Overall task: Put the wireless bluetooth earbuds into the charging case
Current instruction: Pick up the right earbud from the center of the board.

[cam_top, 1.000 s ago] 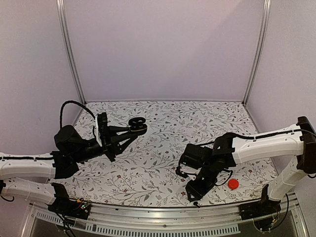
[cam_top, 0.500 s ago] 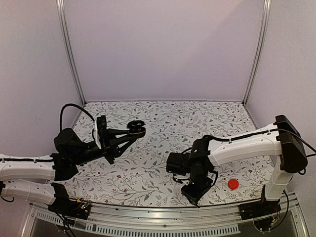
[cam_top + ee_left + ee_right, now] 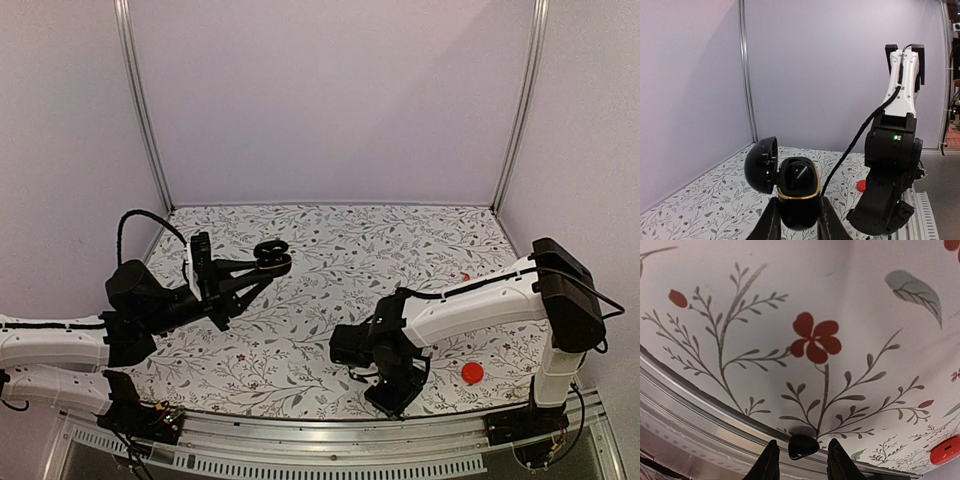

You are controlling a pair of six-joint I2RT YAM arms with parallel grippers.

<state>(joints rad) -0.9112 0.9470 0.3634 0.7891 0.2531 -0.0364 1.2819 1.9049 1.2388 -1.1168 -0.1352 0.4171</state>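
The left gripper [image 3: 799, 216] is closed on the lower half of the small glossy black clamshell charging case [image 3: 799, 186]. It holds the case upright above the left side of the flower-patterned table [image 3: 400, 240], the round lid open to one side. The right gripper [image 3: 801, 459] points down at the near table edge. Its jaws stand narrowly apart on both sides of a small black earbud [image 3: 803, 445], not touching it. A flat red disc [image 3: 471, 373] lies near.

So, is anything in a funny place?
Yes: a small black earbud lies at the very near edge of the table, beside the metal rail, far from the open charging case in the left pincer.
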